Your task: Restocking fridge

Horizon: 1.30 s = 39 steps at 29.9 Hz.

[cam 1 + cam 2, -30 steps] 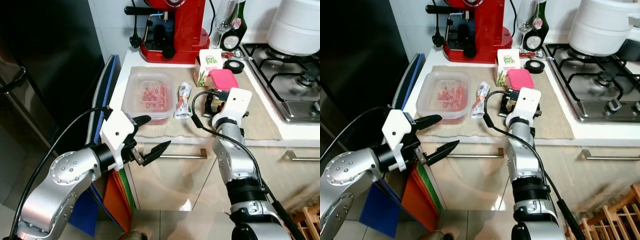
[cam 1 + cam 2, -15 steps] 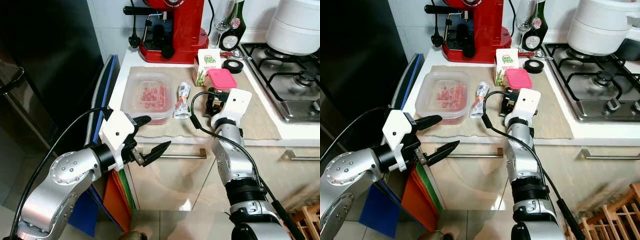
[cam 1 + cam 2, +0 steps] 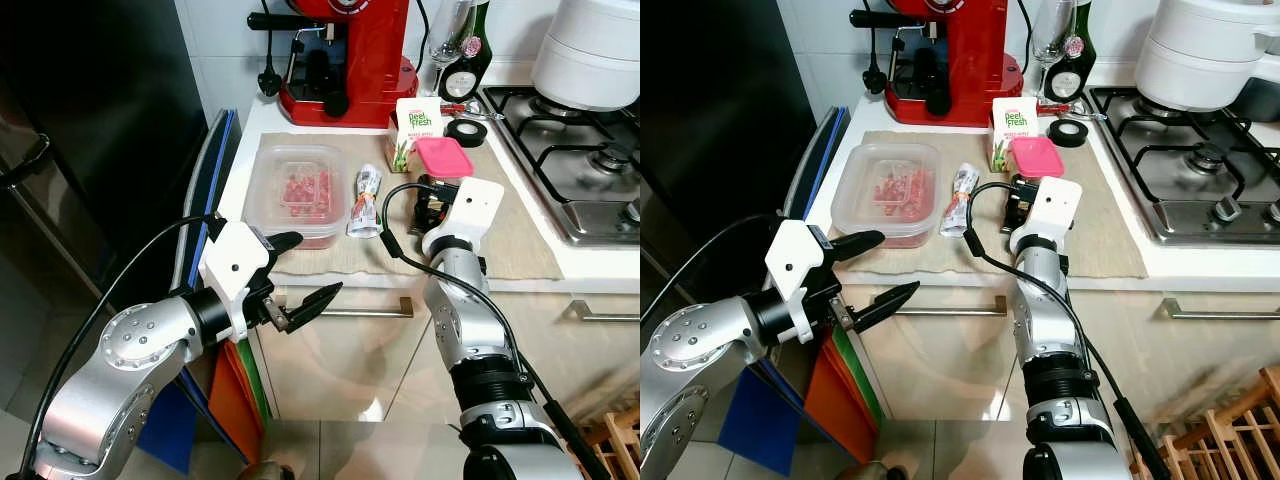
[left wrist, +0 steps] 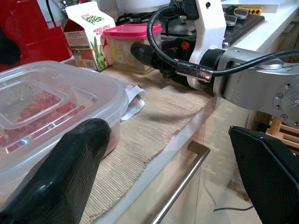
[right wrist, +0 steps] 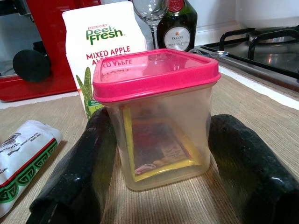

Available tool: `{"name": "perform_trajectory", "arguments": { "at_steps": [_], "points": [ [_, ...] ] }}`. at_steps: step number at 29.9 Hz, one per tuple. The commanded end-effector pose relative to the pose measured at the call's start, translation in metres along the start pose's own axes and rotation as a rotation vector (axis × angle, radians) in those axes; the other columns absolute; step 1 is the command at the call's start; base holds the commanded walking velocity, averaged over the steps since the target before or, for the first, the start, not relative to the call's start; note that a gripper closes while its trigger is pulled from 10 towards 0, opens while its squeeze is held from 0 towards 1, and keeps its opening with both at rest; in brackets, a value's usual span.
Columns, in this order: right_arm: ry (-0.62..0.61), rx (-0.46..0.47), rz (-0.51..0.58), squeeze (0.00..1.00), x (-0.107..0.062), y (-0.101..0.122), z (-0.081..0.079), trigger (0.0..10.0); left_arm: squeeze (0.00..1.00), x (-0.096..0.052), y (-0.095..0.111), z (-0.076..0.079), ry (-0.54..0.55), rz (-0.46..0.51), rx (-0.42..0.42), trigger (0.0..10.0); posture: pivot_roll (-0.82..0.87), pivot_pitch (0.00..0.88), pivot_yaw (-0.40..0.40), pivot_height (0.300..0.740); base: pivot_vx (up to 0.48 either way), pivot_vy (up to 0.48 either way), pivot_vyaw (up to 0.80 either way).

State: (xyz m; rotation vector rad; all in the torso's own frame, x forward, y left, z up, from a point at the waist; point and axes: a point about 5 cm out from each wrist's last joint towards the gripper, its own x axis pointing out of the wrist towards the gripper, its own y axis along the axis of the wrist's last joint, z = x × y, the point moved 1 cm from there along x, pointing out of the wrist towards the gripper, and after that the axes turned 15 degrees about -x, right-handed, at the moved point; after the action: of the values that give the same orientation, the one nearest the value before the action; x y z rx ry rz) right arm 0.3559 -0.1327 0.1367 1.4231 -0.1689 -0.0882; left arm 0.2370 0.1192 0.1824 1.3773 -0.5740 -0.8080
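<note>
Right hand (image 5: pixel 154 186) grips pink-lidded container (image 5: pixel 156 116), left hand (image 3: pixel 298 275) released beside counter edge

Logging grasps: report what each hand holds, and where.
One thing is held. Right hand is closed, fingers clamping the pink-lidded container. Left hand is open.

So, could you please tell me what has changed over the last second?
One thing. The right gripper still brackets the pink-lidded container, jaws now closed on it. The left gripper still hovers open before the counter edge.
</note>
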Motion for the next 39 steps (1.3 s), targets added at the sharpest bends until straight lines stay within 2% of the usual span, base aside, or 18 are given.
{"name": "perform_trajectory", "arguments": {
  "at_steps": [1,3,5,8,10,13,16,17,18,19,20,22,23,25,26,29,34,39],
  "points": [
    [-0.004,0.002,0.007,0.0,0.001,0.002,0.001,0.0,0.0,0.002,0.003,0.003,-0.02,0.0,0.015,10.0,0.13,0.01,0.052,0.74,0.0,0.0,0.0],
    [-0.018,0.019,0.021,0.0,0.0,0.006,0.005,0.0,0.0,0.003,0.003,0.003,-0.02,0.001,0.015,10.0,0.13,0.01,0.052,0.74,0.0,0.0,0.0],
    [-0.05,0.074,0.016,0.0,-0.001,0.008,0.01,0.0,0.0,0.004,0.002,0.003,-0.02,0.001,0.016,10.0,0.12,0.002,0.052,0.74,0.0,0.0,0.0],
    [-0.114,0.127,0.093,0.0,-0.006,0.025,0.031,0.0,0.0,0.008,0.002,0.003,-0.023,0.01,0.023,10.0,0.1,0.0,0.048,0.74,0.0,0.0,0.0],
    [-0.122,0.13,0.119,0.0,-0.01,0.03,0.037,0.0,0.0,0.009,0.002,0.003,-0.025,0.015,0.025,10.0,0.1,0.0,0.047,0.74,0.0,0.0,0.0],
    [-0.115,0.105,0.208,0.0,-0.026,0.045,0.055,0.0,0.0,0.015,0.002,0.004,-0.04,0.029,0.024,10.0,0.07,0.0,0.055,0.74,0.0,0.0,0.0],
    [-0.102,0.082,0.286,0.0,-0.039,0.057,0.064,0.0,0.0,0.018,0.001,0.004,-0.048,0.029,0.023,10.0,0.05,0.0,0.064,0.74,0.0,0.0,0.0],
    [-0.056,0.078,0.355,0.0,-0.052,0.069,0.066,4.0,0.0,0.021,-0.001,0.001,-0.026,0.027,0.035,10.0,0.03,0.0,0.071,0.74,0.0,0.0,0.0],
    [-0.056,0.078,0.355,0.0,-0.052,0.069,0.066,4.0,0.0,0.021,-0.001,0.001,-0.026,0.027,0.035,10.0,0.03,0.0,0.071,0.74,0.0,0.0,0.0],
    [-0.041,0.106,0.399,0.0,-0.067,0.081,0.069,10.0,0.0,0.026,-0.004,-0.01,0.076,0.02,0.065,10.0,0.02,0.0,0.079,0.74,0.0,0.0,0.0],
    [-0.034,0.112,0.426,0.0,-0.077,0.086,0.071,10.0,0.0,0.029,-0.006,-0.017,0.139,0.026,0.043,10.0,0.0,0.0,0.085,0.74,0.0,0.0,0.0],
    [-0.028,0.115,0.444,0.0,-0.083,0.09,0.072,10.0,0.0,0.03,-0.007,-0.021,0.178,0.03,0.024,10.0,0.0,0.0,0.085,0.74,0.0,0.0,0.0],
    [-0.011,0.028,0.456,0.0,-0.103,0.091,0.072,10.0,0.0,0.033,-0.006,-0.026,0.218,0.065,-0.009,10.0,-0.02,0.0,0.09,0.74,0.0,0.0,0.0],
    [-0.006,-0.002,0.455,0.0,-0.12,0.088,0.074,10.0,0.0,0.035,-0.005,-0.027,0.227,0.088,-0.012,10.0,-0.02,0.0,0.09,0.74,0.0,0.0,-0.7],
    [-0.006,-0.002,0.455,0.0,-0.12,0.088,0.074,10.0,0.0,0.035,-0.005,-0.027,0.227,0.088,-0.012,10.0,-0.02,0.0,0.09,0.74,0.0,0.0,-0.8],
    [0.022,-0.03,0.415,0.0,-0.144,0.078,0.076,10.0,0.0,0.037,-0.007,-0.023,0.215,0.097,0.003,10.0,-0.03,0.0,0.083,0.74,0.0,0.0,-0.8],
    [0.014,-0.069,0.352,0.0,-0.158,0.07,0.084,10.0,0.0,0.038,-0.01,-0.015,0.209,0.11,0.02,10.0,-0.03,0.0,0.074,0.74,0.0,0.0,-0.8],
    [-0.023,-0.091,0.321,0.0,-0.163,0.065,0.089,10.0,0.0,0.038,-0.011,-0.003,0.137,0.113,0.04,10.0,-0.03,0.0,0.066,0.74,0.0,0.0,-0.8]
  ]
}}
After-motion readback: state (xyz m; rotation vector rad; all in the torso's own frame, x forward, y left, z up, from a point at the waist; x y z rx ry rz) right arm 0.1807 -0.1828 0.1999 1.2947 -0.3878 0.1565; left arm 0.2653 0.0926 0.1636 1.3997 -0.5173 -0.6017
